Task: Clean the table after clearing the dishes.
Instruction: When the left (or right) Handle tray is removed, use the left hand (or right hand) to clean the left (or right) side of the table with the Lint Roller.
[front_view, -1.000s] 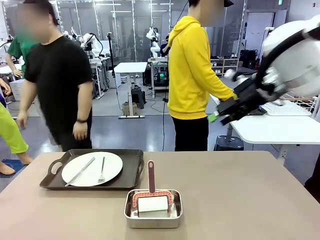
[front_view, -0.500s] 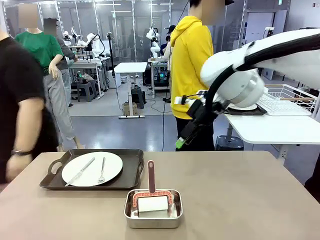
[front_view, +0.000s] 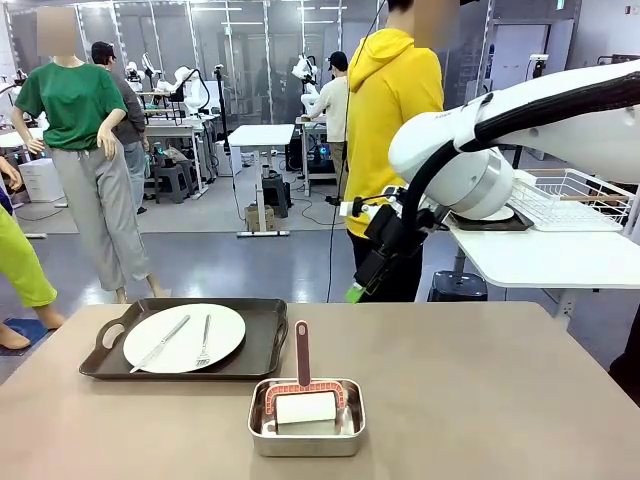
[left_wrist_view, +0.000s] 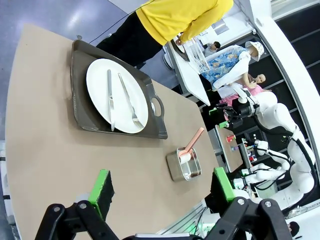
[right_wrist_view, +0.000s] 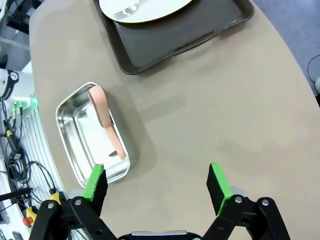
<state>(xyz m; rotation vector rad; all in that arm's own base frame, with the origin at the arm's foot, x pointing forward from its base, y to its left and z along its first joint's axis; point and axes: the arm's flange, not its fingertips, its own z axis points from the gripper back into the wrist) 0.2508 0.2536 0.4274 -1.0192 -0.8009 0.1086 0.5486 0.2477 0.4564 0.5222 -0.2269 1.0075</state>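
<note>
My left pincer (left_wrist_view: 162, 192) and right pincer (right_wrist_view: 157, 182) hung released while the plate (front_view: 225, 325) sat on its tray (front_view: 262, 342), left-centre on the worktop (front_view: 480, 400), where tilting it could have spilled the cutlery (front_view: 160, 343).

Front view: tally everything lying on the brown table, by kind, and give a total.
tray: 1
plate: 1
knife: 1
fork: 1
steel pan: 1
roller: 1
Total: 6
</note>
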